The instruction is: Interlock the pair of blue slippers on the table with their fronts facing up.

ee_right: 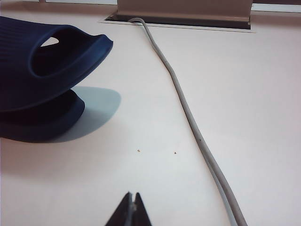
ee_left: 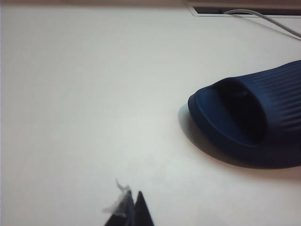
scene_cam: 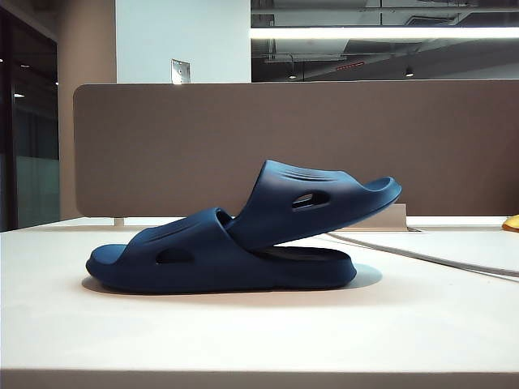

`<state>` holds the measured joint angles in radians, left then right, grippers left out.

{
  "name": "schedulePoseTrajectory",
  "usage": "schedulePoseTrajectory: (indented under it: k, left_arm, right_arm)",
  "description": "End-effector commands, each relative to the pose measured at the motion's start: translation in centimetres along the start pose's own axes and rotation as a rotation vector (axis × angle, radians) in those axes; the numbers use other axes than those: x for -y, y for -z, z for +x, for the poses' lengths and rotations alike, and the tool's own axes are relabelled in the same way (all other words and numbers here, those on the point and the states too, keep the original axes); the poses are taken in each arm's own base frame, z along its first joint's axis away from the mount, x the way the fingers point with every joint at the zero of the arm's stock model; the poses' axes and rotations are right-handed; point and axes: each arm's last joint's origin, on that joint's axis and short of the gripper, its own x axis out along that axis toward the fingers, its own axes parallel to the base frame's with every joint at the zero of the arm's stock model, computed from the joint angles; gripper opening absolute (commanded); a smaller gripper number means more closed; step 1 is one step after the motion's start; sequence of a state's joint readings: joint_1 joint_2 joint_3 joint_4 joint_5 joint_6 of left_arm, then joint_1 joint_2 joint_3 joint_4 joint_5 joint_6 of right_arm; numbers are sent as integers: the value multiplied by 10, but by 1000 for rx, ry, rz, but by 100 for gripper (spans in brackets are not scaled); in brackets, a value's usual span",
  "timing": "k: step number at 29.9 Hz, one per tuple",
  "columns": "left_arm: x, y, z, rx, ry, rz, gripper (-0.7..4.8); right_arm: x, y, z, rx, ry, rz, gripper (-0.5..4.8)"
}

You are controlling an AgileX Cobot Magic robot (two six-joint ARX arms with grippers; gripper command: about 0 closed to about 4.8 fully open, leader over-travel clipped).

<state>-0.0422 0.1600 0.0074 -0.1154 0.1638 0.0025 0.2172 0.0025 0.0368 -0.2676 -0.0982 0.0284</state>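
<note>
Two dark navy slippers lie interlocked in the middle of the cream table (scene_cam: pixel 259 340). The lower slipper (scene_cam: pixel 203 259) rests flat, its open toe to the left. The upper slipper (scene_cam: pixel 316 198) is tilted, one end tucked under the lower one's strap, the other end raised to the right. Neither gripper shows in the exterior view. In the left wrist view my left gripper (ee_left: pixel 133 197) is shut and empty, well away from the lower slipper's toe (ee_left: pixel 254 122). In the right wrist view my right gripper (ee_right: pixel 133 197) is shut and empty, well short of the stacked slippers (ee_right: pixel 42 80).
A grey cable (ee_right: pixel 197 132) runs across the table from a slot (ee_right: pixel 178 21) at its back edge, passing beside my right gripper. A brown partition panel (scene_cam: pixel 162 138) stands behind the table. A yellow object (scene_cam: pixel 511 224) sits at the far right edge.
</note>
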Motion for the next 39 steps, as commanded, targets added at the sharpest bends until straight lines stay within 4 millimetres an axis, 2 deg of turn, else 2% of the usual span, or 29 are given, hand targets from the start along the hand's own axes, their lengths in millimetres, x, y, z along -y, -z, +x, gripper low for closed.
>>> schedulePoseTrajectory:
  k: [1, 39]
  left_arm:
    - [0, -2, 0, 13, -3, 0, -3]
    - [0, -2, 0, 12, -2, 0, -3]
  right_arm:
    - [0, -1, 0, 11, 2, -4, -5]
    - [2, -1, 0, 12, 57, -4, -5]
